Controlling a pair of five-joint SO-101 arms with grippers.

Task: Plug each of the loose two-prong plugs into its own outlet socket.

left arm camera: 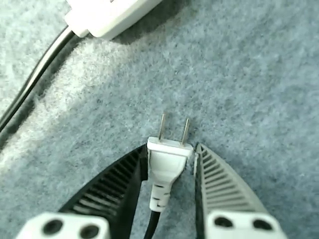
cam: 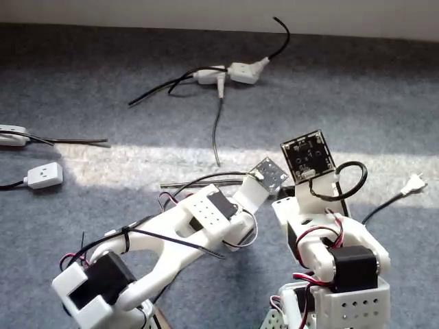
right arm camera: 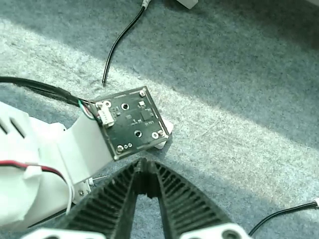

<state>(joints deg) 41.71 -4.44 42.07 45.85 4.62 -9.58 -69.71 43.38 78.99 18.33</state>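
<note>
Once our left gripper (left arm camera: pixel 170 149) clamps its fingers on the white plug (left arm camera: pixel 169 160), flat on the carpet (left arm camera: pixel 249 74), we'd lift, keep prongs level and line them squarely with the socket (left arm camera: pixel 109 15) nearby. Our right gripper (right arm camera: pixel 146 168) has fingers shut, empty; a second plug (cam: pixel 413 184) lies at three o'clock.

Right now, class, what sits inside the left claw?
The left claw straddles a white two-prong plug, prongs outward, over grey carpet. Its black cord passes back out of sight.
</note>
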